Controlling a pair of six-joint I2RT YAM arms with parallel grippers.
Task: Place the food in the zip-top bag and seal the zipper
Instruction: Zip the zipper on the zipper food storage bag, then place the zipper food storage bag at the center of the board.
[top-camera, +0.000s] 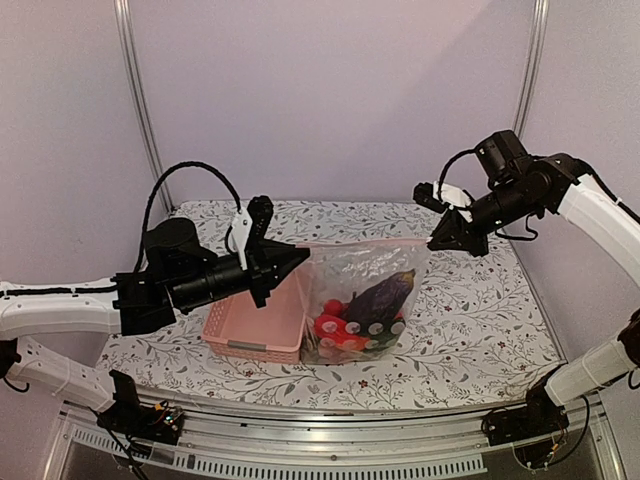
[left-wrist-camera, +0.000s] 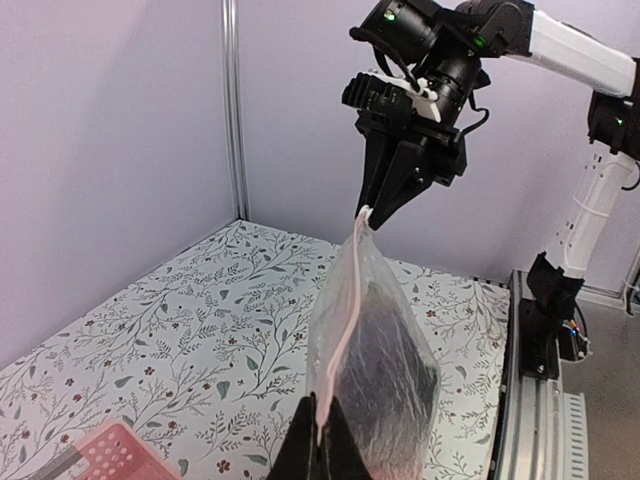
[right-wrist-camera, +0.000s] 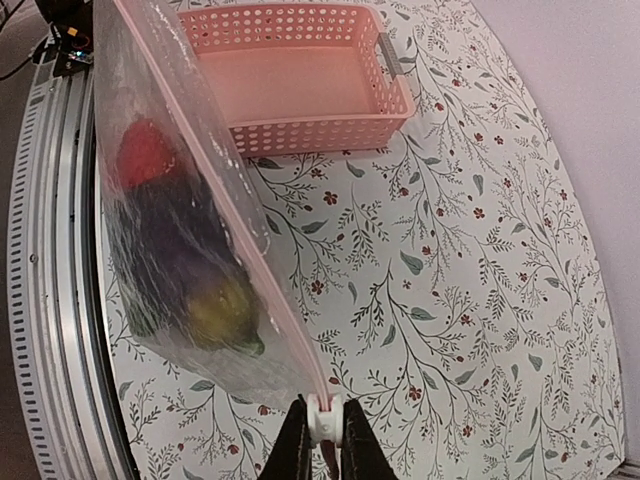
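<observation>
The clear zip-top bag (top-camera: 362, 300) hangs stretched between both grippers, its pink zipper (top-camera: 365, 242) taut along the top. Inside lie the food: a dark purple eggplant (top-camera: 383, 291) and red pieces (top-camera: 330, 327), the eggplant's yellowish stem end seen in the right wrist view. My left gripper (top-camera: 300, 256) is shut on the bag's left top corner (left-wrist-camera: 322, 420). My right gripper (top-camera: 440, 240) is shut on the white zipper slider (right-wrist-camera: 322, 418) at the bag's right end. The bag also shows in the left wrist view (left-wrist-camera: 375, 370) and the right wrist view (right-wrist-camera: 180, 230).
An empty pink lattice basket (top-camera: 256, 322) stands on the floral table (top-camera: 480, 320) just left of the bag, under my left gripper; it also shows in the right wrist view (right-wrist-camera: 300, 75). Metal frame posts (top-camera: 140, 100) rise at the back corners.
</observation>
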